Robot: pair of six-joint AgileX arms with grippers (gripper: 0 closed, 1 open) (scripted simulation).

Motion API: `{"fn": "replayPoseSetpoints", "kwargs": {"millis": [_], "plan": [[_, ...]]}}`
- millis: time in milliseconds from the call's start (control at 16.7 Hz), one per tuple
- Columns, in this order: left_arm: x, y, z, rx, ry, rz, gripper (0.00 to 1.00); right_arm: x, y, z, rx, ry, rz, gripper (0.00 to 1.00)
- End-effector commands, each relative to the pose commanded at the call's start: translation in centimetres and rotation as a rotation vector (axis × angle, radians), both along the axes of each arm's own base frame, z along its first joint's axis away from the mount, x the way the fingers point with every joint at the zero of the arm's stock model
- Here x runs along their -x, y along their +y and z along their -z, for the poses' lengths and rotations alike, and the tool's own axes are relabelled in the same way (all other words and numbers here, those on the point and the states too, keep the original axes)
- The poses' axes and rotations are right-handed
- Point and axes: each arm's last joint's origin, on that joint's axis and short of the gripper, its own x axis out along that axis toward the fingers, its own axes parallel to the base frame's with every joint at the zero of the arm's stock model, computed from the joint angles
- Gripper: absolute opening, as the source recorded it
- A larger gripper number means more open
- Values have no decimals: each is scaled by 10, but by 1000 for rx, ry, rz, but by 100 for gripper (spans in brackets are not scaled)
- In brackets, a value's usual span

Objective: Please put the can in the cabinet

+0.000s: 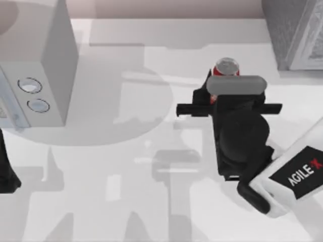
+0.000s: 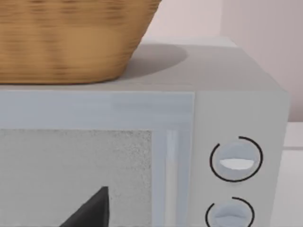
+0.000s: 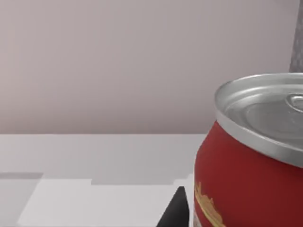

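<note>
The can [image 1: 226,67] is a small red cylinder with a silver top, standing upright at the back of the table, right of centre. My right gripper [image 1: 228,83] reaches over it from the front and is open around it. In the right wrist view the can [image 3: 251,161] is very close, with one dark fingertip [image 3: 175,210] right against its red side. The cabinet [image 1: 295,30] is a dark grey speckled box with a pale front panel at the back right corner, a short way right of the can. My left arm [image 1: 6,169] rests at the table's left edge.
A pale grey box with two round dials [image 1: 38,65] stands at the back left. The left wrist view faces its front [image 2: 236,161], and a wicker basket [image 2: 71,38] sits on top of it. White tabletop [image 1: 126,191] lies open between the arms.
</note>
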Motion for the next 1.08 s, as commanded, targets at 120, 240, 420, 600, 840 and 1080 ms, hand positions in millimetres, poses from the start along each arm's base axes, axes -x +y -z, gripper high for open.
{"fn": "replayPoseSetpoints", "kwargs": {"millis": [120,240,420,600,840,1080], "plan": [[0,0,0,0,0,0,100,0,-1,-11,-2,-2,5,0],[0,0,0,0,0,0,100,1,-2,-22,-2,-2,6,0],[0,0,0,0,0,0,100,3,-4,-38,-3,-2,5,0],[0,0,0,0,0,0,100,7,-6,-55,-1,0,4,0],[0,0,0,0,0,0,100,9,-7,-61,-2,0,2,0],[0,0,0,0,0,0,100,6,-10,-63,-8,-7,16,0]]}}
